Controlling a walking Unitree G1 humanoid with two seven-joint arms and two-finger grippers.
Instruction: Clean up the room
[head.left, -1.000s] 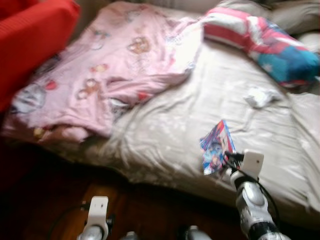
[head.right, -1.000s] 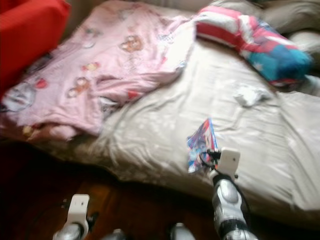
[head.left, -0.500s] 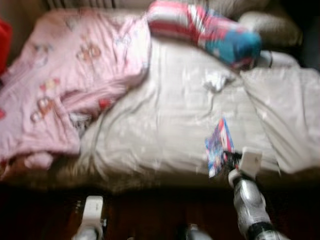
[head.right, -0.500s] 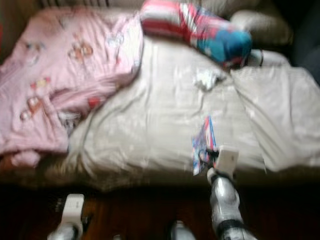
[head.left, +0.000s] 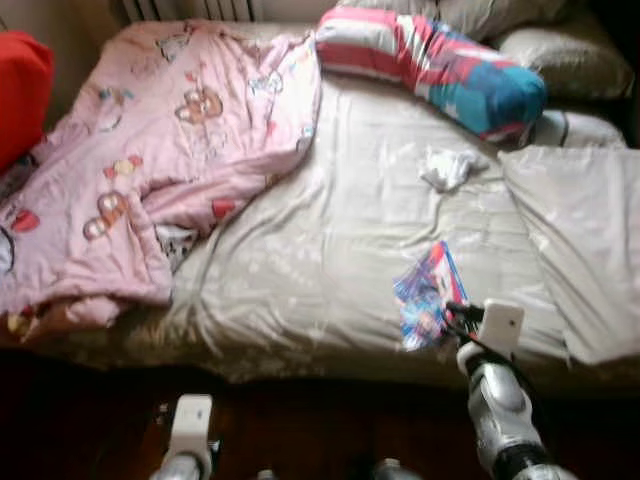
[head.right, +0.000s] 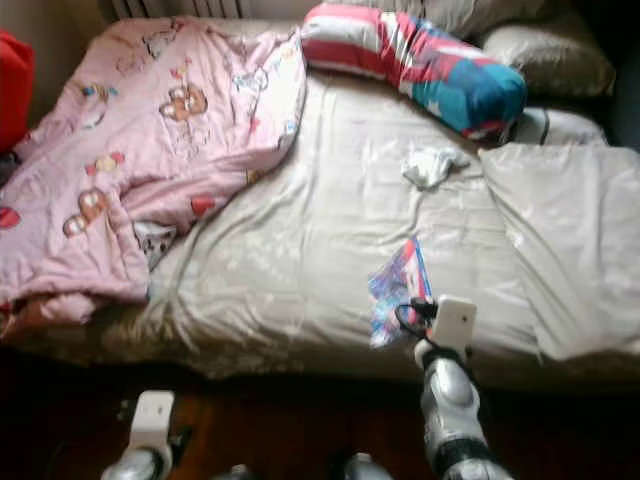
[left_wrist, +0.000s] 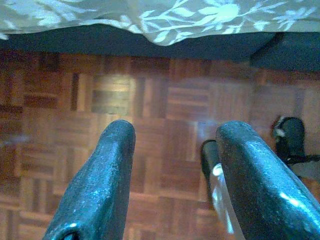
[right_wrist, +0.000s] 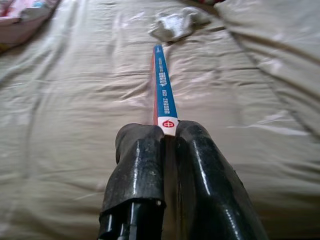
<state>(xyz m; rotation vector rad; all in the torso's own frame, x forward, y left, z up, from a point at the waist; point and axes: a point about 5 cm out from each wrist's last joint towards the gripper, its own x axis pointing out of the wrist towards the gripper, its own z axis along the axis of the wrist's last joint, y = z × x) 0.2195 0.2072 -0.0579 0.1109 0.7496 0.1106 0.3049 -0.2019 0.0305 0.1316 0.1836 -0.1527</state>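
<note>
Glossy flat booklet (right_wrist: 164, 95) pinched edgewise.

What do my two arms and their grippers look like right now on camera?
Both arms are silver metal. The right arm has a rounded, shiny casing with a white rectangular block at the wrist and thin black cables beside it. The left arm ends in the same white block. The left gripper and right gripper have long, rounded, glossy black fingers.

Soft daylight glares off the pale bed sheet (head.left: 330, 250), head views slightly blurred, floor perhaps underexposed.
</note>
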